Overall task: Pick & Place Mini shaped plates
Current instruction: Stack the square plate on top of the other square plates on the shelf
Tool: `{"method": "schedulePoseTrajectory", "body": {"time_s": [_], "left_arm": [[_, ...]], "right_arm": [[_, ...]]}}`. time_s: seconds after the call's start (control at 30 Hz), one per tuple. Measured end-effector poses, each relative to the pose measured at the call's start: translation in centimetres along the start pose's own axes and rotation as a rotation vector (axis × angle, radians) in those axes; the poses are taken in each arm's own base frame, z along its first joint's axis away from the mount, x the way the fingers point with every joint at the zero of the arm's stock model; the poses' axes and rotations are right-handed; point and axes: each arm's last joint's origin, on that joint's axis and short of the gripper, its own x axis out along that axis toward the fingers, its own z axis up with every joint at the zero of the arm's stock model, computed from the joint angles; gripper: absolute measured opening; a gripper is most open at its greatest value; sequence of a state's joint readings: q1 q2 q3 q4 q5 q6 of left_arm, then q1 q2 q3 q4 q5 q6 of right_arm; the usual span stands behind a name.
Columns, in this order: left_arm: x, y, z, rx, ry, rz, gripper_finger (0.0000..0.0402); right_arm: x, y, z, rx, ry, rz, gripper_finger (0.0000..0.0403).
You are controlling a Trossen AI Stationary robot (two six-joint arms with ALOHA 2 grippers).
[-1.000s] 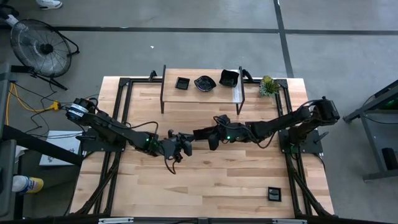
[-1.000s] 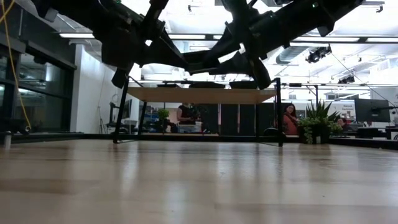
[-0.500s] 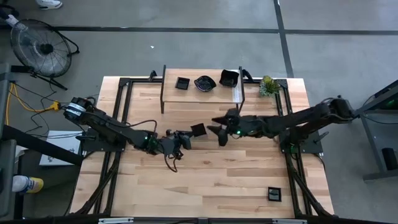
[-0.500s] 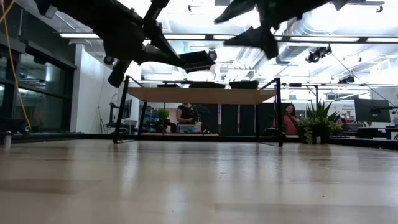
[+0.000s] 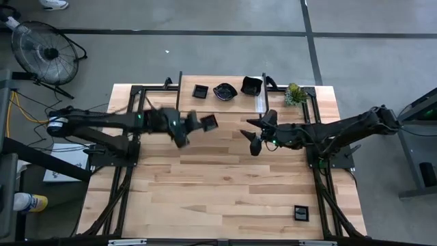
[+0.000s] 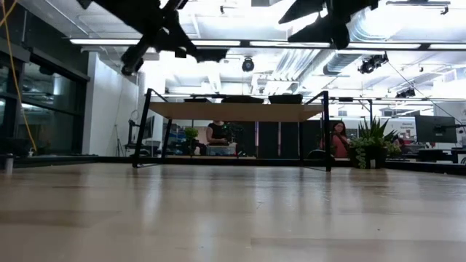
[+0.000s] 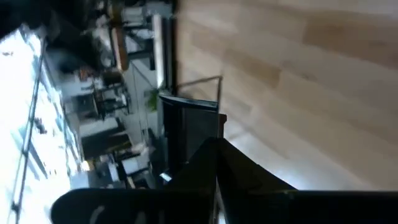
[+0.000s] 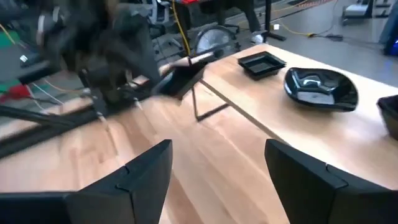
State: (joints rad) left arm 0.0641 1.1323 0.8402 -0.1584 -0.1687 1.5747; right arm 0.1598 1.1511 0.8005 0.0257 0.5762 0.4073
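Observation:
My left gripper (image 5: 193,126) is shut on a small square black mini shaped plate (image 5: 209,122) in the air, just near of the wooden shelf (image 5: 220,102). In the low view the plate (image 6: 211,54) shows high above the table. Three more black plates, a square one (image 5: 200,91), a wavy one (image 5: 224,91) and a deep one (image 5: 251,85), rest on the shelf top. One more plate (image 5: 301,213) lies flat at the table's near right. My right gripper (image 5: 255,134) hangs open to the right of the held plate, with nothing between its fingers (image 8: 143,177). My left gripper pinches the square plate by the rim (image 7: 200,155) on its left side, between its two fingers. The fingers come about level from the table's left. The plate sticks out past the fingertips toward the right, roughly level and lifted clear of table and shelf.
The shelf stands on thin black legs (image 5: 179,109) at the table's far edge. A small green plant (image 5: 294,94) stands right of it. Black frame rails (image 5: 133,109) run along both table sides. Bare wood (image 5: 225,191) spreads across the table's middle and near part.
The two grippers stood together at the table's middle with the plate between them. My right gripper has opened, let go and drawn back toward the right. My left gripper, still shut on the plate, has carried it up and toward the far edge, close to the shelf.

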Motion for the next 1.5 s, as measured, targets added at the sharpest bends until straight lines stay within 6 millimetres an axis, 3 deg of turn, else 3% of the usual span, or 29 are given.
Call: {"method": "schedulePoseTrajectory", "body": {"time_s": [0.27,0.47,0.63,0.93,1.5], "left_arm": [[-1.5,2.2,-7.4,-0.122,-0.051,-0.028,0.0000],[-1.8,1.0,-12.5,-0.198,-0.105,-0.038,0.0000],[-1.5,-0.3,-15.3,-0.213,-0.137,-0.042,0.0000],[0.2,-1.8,-17.3,-0.097,-0.139,-0.089,0.0000],[1.0,0.6,-19.1,0.074,-0.003,-0.226,0.0000]], "right_arm": [[0.1,-0.2,-0.2,-0.093,-0.003,-0.073,0.0251],[0.1,-0.4,-0.5,-0.110,0.014,-0.091,0.0251],[0.2,-0.7,-1.4,-0.087,0.030,-0.091,0.0251],[0.3,-0.9,-2.1,-0.068,0.037,-0.105,0.0251],[0.3,-1.0,-2.0,-0.028,0.018,-0.129,0.0251]]}}
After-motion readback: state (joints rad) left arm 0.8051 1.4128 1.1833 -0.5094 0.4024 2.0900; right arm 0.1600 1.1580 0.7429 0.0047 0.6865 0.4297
